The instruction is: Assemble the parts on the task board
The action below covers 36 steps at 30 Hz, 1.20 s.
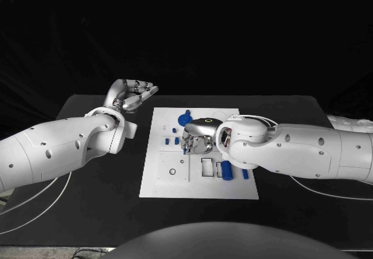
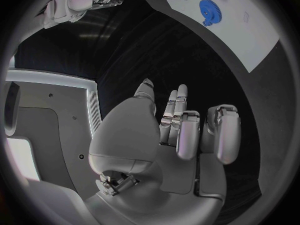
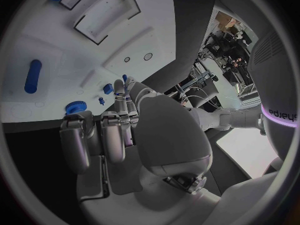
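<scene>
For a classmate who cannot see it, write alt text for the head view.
The right hand hovers over small blue parts on the white task board; the left hand is raised off its far-left corner, holding nothing.

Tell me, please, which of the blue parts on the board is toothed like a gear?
The blue gear at the far end of the task board, beyond the right hand. It is round and toothed; the other blue parts are plain pegs and bars.

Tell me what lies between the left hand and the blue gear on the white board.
In the head view, only bare black table and a strip of bare white board lie between the left hand and the blue gear.
</scene>
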Tool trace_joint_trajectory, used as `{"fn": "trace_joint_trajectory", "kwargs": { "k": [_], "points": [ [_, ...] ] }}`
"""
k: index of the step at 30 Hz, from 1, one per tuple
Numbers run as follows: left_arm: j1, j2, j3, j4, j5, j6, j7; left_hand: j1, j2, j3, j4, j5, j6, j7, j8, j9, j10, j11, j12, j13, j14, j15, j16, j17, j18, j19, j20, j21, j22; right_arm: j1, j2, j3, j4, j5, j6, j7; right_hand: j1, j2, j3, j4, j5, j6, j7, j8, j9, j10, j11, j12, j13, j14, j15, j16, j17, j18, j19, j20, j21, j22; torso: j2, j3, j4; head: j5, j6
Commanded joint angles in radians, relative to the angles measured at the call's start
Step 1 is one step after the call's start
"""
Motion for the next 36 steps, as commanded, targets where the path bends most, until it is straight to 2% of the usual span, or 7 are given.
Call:
{"fn": "trace_joint_trajectory", "kwargs": {
  "k": [1,9,13,18,36],
  "points": [
    [0.000,0.004,0.001,-0.001,-0.003,0.017,0.007,0.001,0.012,-0.007,0.000,-0.001,-0.006,-0.002,0.005,0.001,0.001,-0.002,0.001,0.001,0.079,0.004,-0.003,0.205,-0.006,0.055,0.005,-0.004,0.241,-0.008,0.007,0.000,-0.005,-0.013,0.047,0.001,-0.003,0.004,0.008,-0.001,0.004,-0.003,0.003,0.001,-0.002,-0.008,0.002,-0.007,-0.001,0.104,0.005,0.004,0.263,-0.007,0.107,0.006,0.004,0.263,0.001,0.0000,0.0001,-0.003,0.000],
    [0.000,0.005,0.001,0.000,-0.003,0.018,0.007,0.001,0.012,-0.007,0.000,-0.001,-0.006,-0.002,0.005,0.001,0.001,-0.002,0.001,0.001,0.079,0.004,-0.003,0.205,-0.006,0.055,0.005,-0.004,0.241,-0.024,0.025,0.000,-0.017,-0.011,0.053,0.006,-0.004,0.004,0.009,0.000,0.004,-0.006,0.005,-0.001,-0.003,-0.011,0.004,-0.007,-0.001,0.104,0.006,0.004,0.263,-0.007,0.107,0.007,0.004,0.263,0.002,0.0000,0.0016,-0.003,0.000],
    [0.000,0.004,0.001,0.001,-0.003,0.018,0.007,0.001,0.012,-0.007,0.000,-0.001,-0.006,-0.002,0.005,0.001,0.001,-0.002,0.001,0.001,0.079,0.004,-0.003,0.205,-0.006,0.055,0.005,-0.004,0.241,-0.031,0.034,-0.001,-0.027,-0.015,0.054,0.008,-0.004,0.004,0.009,0.000,0.004,-0.006,0.005,-0.001,-0.003,-0.012,0.004,-0.007,-0.001,0.104,0.006,0.004,0.263,-0.007,0.107,0.008,0.004,0.263,0.002,0.0001,-0.0003,-0.001,0.000],
    [0.000,0.004,0.001,0.003,-0.003,0.018,0.006,0.001,0.012,-0.007,0.000,-0.001,-0.006,-0.002,0.005,0.001,0.001,-0.002,0.001,0.001,0.079,0.004,-0.003,0.205,-0.006,0.055,0.005,-0.004,0.241,-0.038,0.044,-0.001,-0.036,-0.025,0.053,0.010,-0.004,0.004,0.010,0.000,0.004,-0.006,0.005,-0.002,-0.003,-0.012,0.004,-0.007,-0.001,0.104,0.006,0.004,0.263,-0.007,0.107,0.008,0.004,0.263,0.002,-0.0005,0.0001,-0.002,0.000],
    [0.001,0.004,0.001,0.004,-0.003,0.018,0.007,0.001,0.012,-0.007,0.000,-0.001,-0.006,-0.002,0.005,0.001,0.001,-0.002,0.001,0.001,0.079,0.004,-0.003,0.205,-0.006,0.055,0.005,-0.004,0.241,-0.043,0.060,-0.001,-0.053,-0.079,0.053,0.006,-0.004,0.004,0.011,-0.001,0.004,-0.009,0.007,-0.004,-0.004,-0.016,0.005,-0.007,-0.001,0.104,0.008,0.004,0.263,-0.007,0.107,0.009,0.004,0.263,0.001,0.0000,-0.0001,-0.003,0.000]
  ]
}}
